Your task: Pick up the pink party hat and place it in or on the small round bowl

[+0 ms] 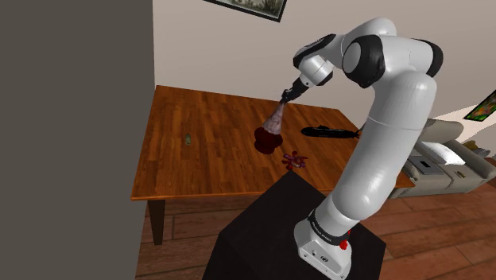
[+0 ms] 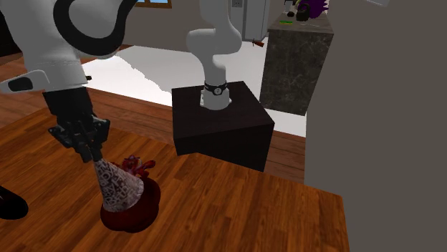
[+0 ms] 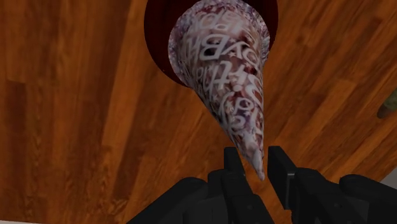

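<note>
The party hat [image 1: 275, 121] is a pinkish-white cone covered in pale letters. It stands tip up and tilted, with its wide end on or just over the small round dark red bowl [image 1: 267, 141] on the wooden table [image 1: 199, 167]. My gripper [image 1: 286, 96] is shut on the hat's tip. From the second exterior view the hat [image 2: 118, 187] hangs from the gripper [image 2: 93, 156], and its base is at the bowl [image 2: 132, 215]. In the wrist view the fingers [image 3: 233, 167] clasp the tip of the hat [image 3: 226, 70], with the bowl [image 3: 156, 38] beyond it.
A small red spiky object [image 1: 294, 159] lies just in front of the bowl, near the table edge by the stand. A long black object [image 1: 327, 133] lies to the shoulder view's right of the bowl. A tiny green thing [image 1: 187, 140] sits on the table further left.
</note>
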You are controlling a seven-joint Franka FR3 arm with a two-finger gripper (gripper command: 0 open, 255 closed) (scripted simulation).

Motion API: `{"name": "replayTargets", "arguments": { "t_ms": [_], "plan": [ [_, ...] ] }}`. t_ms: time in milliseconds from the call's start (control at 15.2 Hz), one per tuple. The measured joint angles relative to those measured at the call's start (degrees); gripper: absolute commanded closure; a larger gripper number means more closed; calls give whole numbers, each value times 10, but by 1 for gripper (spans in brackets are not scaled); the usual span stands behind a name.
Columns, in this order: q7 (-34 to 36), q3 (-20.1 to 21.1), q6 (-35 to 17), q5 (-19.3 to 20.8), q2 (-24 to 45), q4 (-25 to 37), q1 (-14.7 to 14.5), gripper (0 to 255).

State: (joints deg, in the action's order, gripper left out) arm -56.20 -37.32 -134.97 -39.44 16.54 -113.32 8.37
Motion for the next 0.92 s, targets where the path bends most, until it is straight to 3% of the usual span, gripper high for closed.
{"name": "replayTargets", "arguments": {
  "t_ms": [528, 924],
  "plan": [
    [-45, 23, -33, -54, 40, -10, 17, 255],
    [-52, 26, -38, -61, 44, -12, 19, 255]
  ]
}}
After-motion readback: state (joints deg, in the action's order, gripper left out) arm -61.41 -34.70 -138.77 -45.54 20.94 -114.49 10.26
